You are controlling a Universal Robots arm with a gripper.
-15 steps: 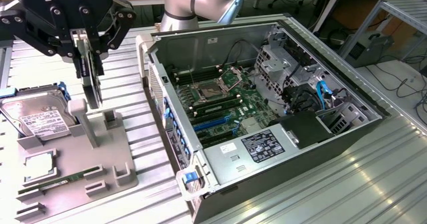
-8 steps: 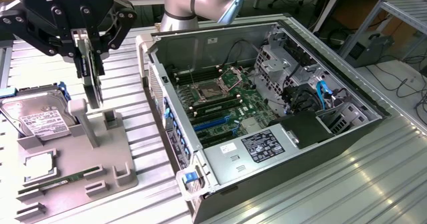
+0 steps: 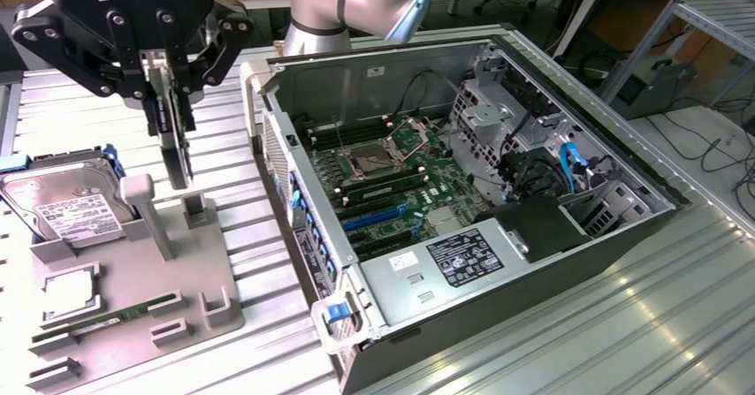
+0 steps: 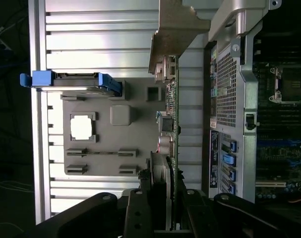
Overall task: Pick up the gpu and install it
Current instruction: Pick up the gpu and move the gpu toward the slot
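The tool (image 3: pixel 169 94) is clamped on the upper edge of the gpu (image 3: pixel 177 152), which hangs upright in the air over the grey holder (image 3: pixel 207 276) on the ribbed counter (image 3: pixel 660 324). The open computer case (image 3: pixel 472 192) lies just to the exterior view's right of the card with its motherboard exposed. The hard drive (image 3: pixel 65 209) and the memory stick (image 3: pixel 106 320) sit in the holder.

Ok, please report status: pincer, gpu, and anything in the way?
Pincer shut on gpu. Card hangs edge-down above grey tray, not yet in open case. Nothing seen between card and case.
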